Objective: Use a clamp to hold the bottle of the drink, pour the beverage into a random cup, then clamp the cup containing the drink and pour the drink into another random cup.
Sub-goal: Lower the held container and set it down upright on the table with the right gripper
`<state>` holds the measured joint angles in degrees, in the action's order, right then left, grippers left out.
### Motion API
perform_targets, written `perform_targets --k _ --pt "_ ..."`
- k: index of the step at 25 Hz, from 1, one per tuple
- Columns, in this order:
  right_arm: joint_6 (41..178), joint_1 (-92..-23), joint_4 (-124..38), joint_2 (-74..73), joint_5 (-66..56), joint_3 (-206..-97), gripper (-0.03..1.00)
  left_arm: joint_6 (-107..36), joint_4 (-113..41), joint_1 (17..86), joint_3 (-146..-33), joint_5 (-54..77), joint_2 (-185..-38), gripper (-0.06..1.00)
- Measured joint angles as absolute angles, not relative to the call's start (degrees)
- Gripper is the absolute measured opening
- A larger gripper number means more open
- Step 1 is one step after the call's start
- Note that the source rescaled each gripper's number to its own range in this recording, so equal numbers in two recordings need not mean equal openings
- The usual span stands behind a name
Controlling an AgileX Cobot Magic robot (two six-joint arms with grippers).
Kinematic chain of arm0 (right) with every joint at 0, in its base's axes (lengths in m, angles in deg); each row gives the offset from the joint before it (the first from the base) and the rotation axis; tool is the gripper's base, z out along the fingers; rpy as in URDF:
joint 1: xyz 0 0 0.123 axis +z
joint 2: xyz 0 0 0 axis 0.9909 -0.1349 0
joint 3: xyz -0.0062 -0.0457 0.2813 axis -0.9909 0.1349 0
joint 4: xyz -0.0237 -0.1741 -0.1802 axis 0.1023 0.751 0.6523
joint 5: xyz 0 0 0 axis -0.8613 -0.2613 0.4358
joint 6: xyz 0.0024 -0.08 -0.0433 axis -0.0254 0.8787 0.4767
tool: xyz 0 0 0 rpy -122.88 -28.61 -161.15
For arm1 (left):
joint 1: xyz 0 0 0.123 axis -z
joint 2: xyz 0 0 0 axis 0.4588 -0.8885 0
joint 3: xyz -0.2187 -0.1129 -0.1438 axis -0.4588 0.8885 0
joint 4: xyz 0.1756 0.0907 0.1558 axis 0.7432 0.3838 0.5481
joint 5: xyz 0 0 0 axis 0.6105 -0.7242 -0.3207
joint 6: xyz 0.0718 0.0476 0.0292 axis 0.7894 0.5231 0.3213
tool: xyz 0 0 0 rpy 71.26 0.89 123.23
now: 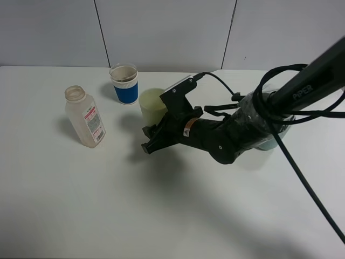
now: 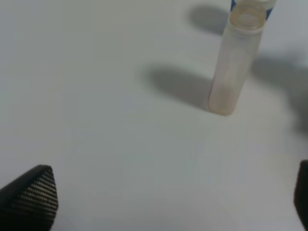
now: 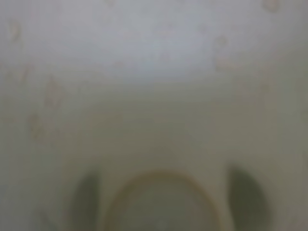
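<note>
The clear bottle [image 1: 84,117] stands upright at the left, with its white-and-red label facing front and no dark liquid showing in it. The blue-and-white cup [image 1: 124,84] stands behind it, brownish inside. To that cup's right stands the pale yellow-green cup [image 1: 152,104], its lower part hidden by my right gripper [image 1: 144,139]. The gripper holds the cup between its fingers. The right wrist view is filled by the blurred pale cup [image 3: 154,96]. My left gripper [image 2: 166,202] is open above bare table, well short of the bottle [image 2: 232,67].
A teal cup [image 1: 269,143] is mostly hidden behind the right arm, whose black cables trail off to the right. The white table [image 1: 81,205] ends at a pale panelled wall behind the cups.
</note>
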<state>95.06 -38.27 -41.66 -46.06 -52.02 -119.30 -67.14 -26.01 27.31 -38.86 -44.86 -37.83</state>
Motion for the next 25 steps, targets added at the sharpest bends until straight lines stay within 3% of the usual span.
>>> perform_targets --k 25 --pt "95.1 -38.3 -43.7 -50.3 -55.4 -119.4 0.03 -67.1 -26.0 27.3 -38.9 -44.9 -37.8 1.00"
